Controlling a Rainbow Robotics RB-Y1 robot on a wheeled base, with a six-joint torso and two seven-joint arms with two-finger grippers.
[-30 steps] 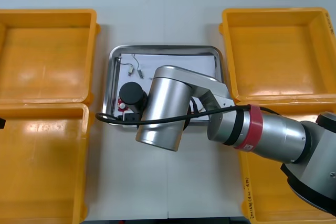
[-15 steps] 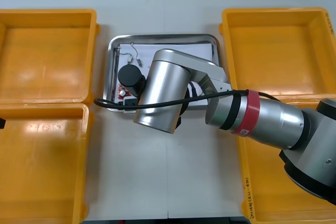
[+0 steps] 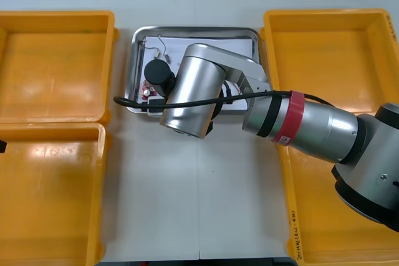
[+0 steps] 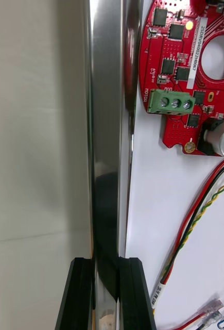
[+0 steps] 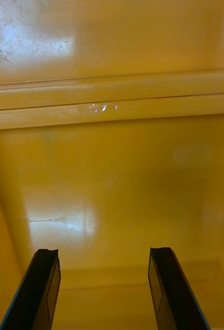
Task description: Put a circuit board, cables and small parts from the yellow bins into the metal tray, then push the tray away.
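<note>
Pale and smooth, the table [image 3: 187, 204] carries the metal tray [image 3: 193, 28] toward its far edge, between the 2 far bins. The tray is a shallow rectangle with rounded corners, a polished, mirror-like rim and a white inside, and its long axis runs across the table from left to right. The right claw [image 4: 107, 294] grips the tray's near rim. Its 2 black fingers are almost together, with only the thin shiny wall between them, one finger outside on the table side and the other inside over the white floor. Inside the tray, beyond the fingers, lies a round red circuit board [image 4: 178, 67] with a green terminal block and a hole in its middle. A red and yellow cable [image 4: 194, 219] trails from the board back toward the claw. A small metal part [image 3: 168, 59] lies near the tray's far left corner. The right arm [image 3: 193, 91], silver and cylindrical, reaches in over the tray's middle. 4 yellow bins [image 3: 56, 66], glossy plastic, flank the tray in 2 pairs. The left claw [image 5: 105, 289] hangs wide open over a bin floor, holding nothing.
</note>
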